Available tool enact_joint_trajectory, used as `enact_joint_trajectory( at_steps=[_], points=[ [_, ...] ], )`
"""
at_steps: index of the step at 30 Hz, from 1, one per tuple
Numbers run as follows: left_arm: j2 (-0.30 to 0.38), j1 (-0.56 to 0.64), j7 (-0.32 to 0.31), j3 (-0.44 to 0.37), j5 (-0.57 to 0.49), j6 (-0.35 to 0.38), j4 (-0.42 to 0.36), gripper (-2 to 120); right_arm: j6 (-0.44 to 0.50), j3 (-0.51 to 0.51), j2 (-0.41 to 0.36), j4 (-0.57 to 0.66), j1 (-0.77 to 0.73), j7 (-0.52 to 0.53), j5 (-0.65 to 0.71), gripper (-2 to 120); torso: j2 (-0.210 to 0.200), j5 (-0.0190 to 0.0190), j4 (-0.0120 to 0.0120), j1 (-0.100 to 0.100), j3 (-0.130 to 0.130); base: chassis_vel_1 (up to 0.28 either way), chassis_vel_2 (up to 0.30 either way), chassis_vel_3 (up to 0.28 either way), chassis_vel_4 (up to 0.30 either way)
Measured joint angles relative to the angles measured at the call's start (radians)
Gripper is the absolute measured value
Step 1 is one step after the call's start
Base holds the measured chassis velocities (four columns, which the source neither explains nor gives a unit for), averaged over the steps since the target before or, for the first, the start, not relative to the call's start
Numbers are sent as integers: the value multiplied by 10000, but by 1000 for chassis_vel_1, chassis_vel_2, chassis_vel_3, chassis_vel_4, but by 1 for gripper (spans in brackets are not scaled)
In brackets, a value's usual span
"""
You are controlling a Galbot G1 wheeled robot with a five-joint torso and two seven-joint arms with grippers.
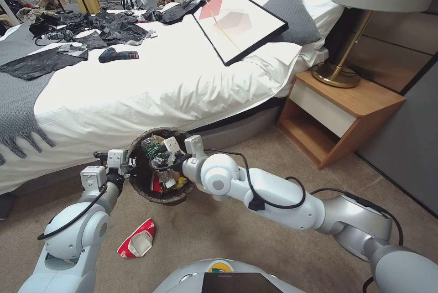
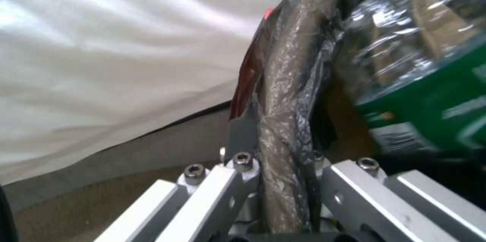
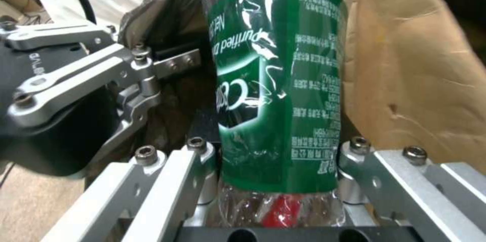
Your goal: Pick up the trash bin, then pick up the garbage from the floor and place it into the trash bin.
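One bin, one bottle, one packet on the carpet.
One trash bin (image 1: pixel 157 195), one green-labelled bottle (image 3: pixel 276 82), one red-and-white packet (image 1: pixel 137 239) near left on the floor (image 1: pixel 219 233), one brown paper bag (image 3: pixel 415 63), two grippers.

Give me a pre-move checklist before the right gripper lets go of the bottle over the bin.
1. Left gripper clamped on the trash bin rim: ok.
2. Right gripper shut on the green-labelled bottle: ok.
3. Bottle over the bin's opening, not outside the rim: ok.
4. Room below the bottle: cannot tell; a brown paper bag and wrappers already lie inside.
5. Floor cleared of litter: not ok; a red-and-white packet lies on the carpet.
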Motion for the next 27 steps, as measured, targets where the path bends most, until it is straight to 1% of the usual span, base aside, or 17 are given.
enact_joint_trajectory(
  at_steps=[2, 8, 9, 10, 11, 12, 13, 14, 16, 17, 20, 21, 24, 25, 26, 27],
  points=[
    [-5, 11, 1, -13, 0, 0, 1, 0, 1, -38, 139, -131, 34, 5, 0, 28, 0, 0, 1, 0, 0, 0, 0, 0, 0],
    [9, 41, 10, -43, -11, 0, 1, 0, -6, -75, 221, -297, 44, 32, -27, 28, 0, 1, 0, 0, 0, 0, 0, 0, 0],
    [14, 46, 13, -45, -15, 0, 0, 0, -7, -82, 246, -366, 18, 45, -61, 34, 0, 0, 0, 0, 0, 0, 0, 0, 0],
    [14, 46, 13, -45, -15, 0, 0, 0, -7, -82, 246, -366, 18, 45, -61, 34, 0, 0, 0, 0, 0, 0, 0, 0, 0],
    [15, 49, 18, -45, -18, 0, -2, 0, -2, -84, 283, -453, -22, 70, -134, 41, 0, 1, 0, 0, 0, 0, 0, 0, 0],
    [15, 52, 19, -45, -19, 0, -4, 0, 2, -84, 297, -482, -34, 80, -153, 43, 0, 1, 0, 0, 0, 0, 0, 0, 0],
    [15, 52, 19, -45, -19, 0, -4, 0, 2, -84, 297, -482, -34, 80, -153, 43, 0, 1, 0, 0, 0, 0, 0, 0, 0],
    [18, 54, 20, -40, -21, 0, -5, 0, 8, -74, 320, -541, -45, 94, -171, 52, 0, 1, 0, 0, 0, 0, 0, 0, 0],
    [29, 58, 21, -33, -23, 0, -5, 0, 14, -23, 352, -634, -45, 109, -196, 61, 0, 1, 0, 0, 0, 0, 0, 0, 0],
    [29, 58, 21, -33, -23, 0, -5, 0, 14, -23, 352, -634, -45, 109, -196, 61, 0, 1, 0, 0, 0, 0, 0, 0, 0],
    [42, 76, 22, -32, -30, 0, -7, 0, 16, 61, 381, -707, -32, 110, -219, 75, 0, 1, 0, 0, 0, 0, 0, 0, 0],
    [42, 76, 22, -32, -30, 0, -7, 0, 16, 61, 381, -707, -32, 110, -219, 75, 0, 1, 0, 0, 0, 0, 0, 0, 0],
    [44, 98, 24, -34, -37, 0, -28, 0, 9, 90, 392, -725, -23, 106, -224, 89, 0, 1, 0, 0, 0, 0, 0, 0, 0],
    [46, 100, 25, -36, -39, 0, -31, 0, 9, 91, 397, -720, -24, 112, -232, 92, 0, 1, 0, 0, 0, 0, 0, 0, 0],
    [46, 100, 25, -36, -39, 0, -31, 0, 9, 91, 397, -720, -24, 112, -232, 92, 0, 1, 0, 0, 0, 0, 0, 0, 0],
    [51, 101, 26, -40, -43, 0, -33, 0, 8, 92, 399, -691, -26, 122, -237, 97, 0, 1, 0, 0, 0, 0, 0, 0, 0]
  ],
)
